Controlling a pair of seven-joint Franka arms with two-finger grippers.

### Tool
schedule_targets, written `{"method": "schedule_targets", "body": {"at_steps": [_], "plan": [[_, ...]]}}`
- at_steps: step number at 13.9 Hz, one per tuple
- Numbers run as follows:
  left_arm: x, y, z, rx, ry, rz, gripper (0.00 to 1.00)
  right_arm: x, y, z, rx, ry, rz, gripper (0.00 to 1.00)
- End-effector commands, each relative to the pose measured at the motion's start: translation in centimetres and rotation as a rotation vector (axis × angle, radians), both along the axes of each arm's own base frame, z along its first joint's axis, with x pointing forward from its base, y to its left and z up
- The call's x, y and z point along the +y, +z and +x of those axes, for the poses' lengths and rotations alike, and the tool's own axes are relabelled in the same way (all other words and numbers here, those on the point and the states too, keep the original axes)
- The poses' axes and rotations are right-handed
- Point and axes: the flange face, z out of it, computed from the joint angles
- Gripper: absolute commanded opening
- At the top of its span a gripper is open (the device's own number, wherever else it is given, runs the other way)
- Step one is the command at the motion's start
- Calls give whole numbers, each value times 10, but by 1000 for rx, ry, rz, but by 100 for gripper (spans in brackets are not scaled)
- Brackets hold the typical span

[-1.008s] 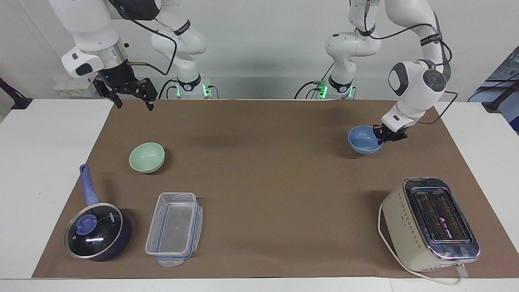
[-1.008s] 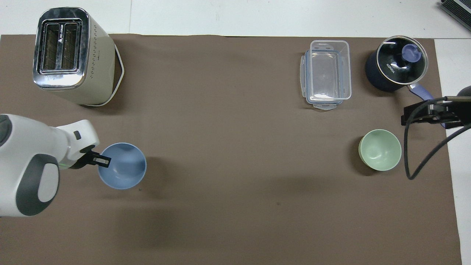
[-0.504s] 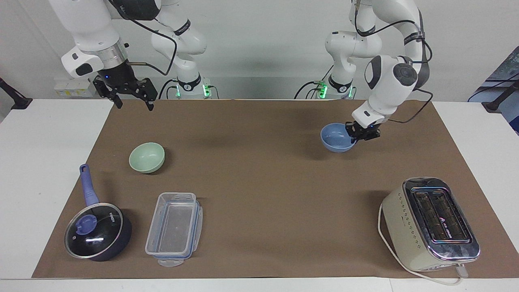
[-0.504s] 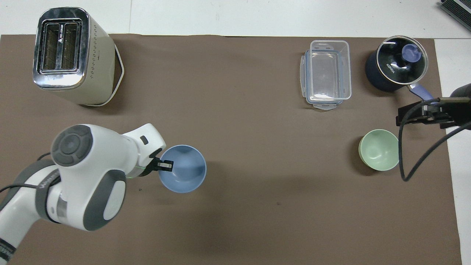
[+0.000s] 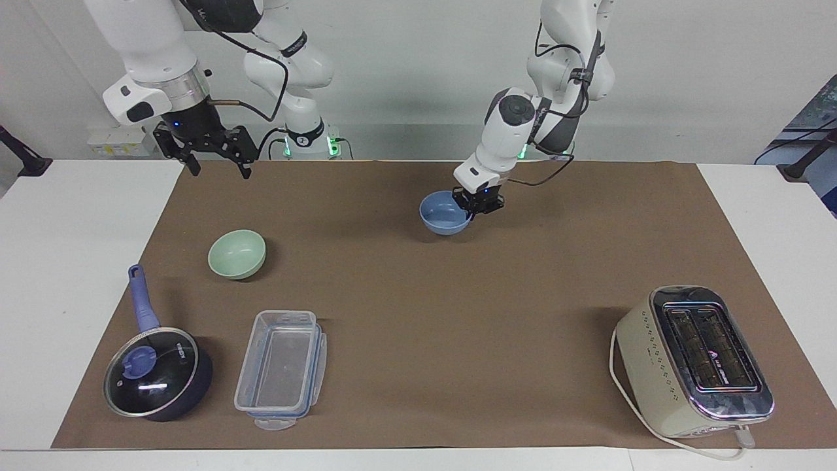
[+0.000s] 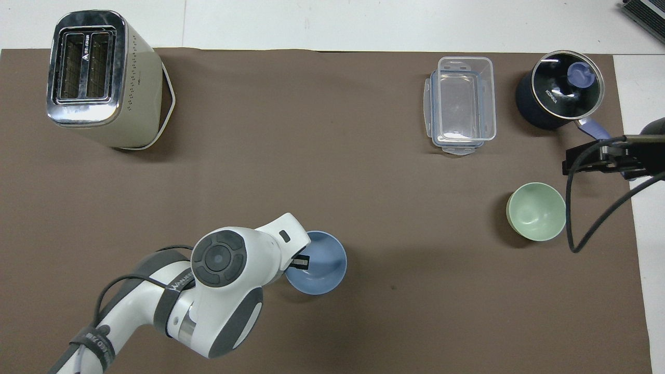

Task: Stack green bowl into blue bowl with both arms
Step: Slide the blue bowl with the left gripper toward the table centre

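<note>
The blue bowl (image 5: 445, 214) is pinched by its rim in the left gripper (image 5: 479, 203) above mid-table, seemingly for stacking; the green bowl (image 5: 237, 254) rests toward the right arm's edge, under the spread-fingered, waiting right gripper (image 5: 210, 147).

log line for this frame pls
left gripper: shut on blue bowl, mid-mat | right gripper: open, waits over mat edge | green bowl: untouched | stack: not done

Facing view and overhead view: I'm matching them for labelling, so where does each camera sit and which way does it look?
Facing view: high across the table, looking at the robots; both arms show, left end effector gripping the blue bowl.
Overhead view: above the robots' end, looking steeply down; left arm and right end effector show.
Shared: blue bowl, green bowl, toaster.
</note>
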Motion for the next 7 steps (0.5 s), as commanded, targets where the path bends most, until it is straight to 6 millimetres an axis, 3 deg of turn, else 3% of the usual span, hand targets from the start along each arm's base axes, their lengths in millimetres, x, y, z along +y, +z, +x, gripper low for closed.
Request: {"method": "schedule_targets", "body": {"at_steps": [1,2,4,7], "plan": [[-2,-12,1,1,19,-8,16,-6,-2,5,-22,-8,4,100],[0,-9,9,-5,17,-11,97,-7,-5,6,-18,-9,2,100],[9,8,29,-7,52,-18,100,-26,-20,7,-8,-8,2,100],[51,44,78,14,102,-8,100,-70,-51,7,10,50,4,100]]}}
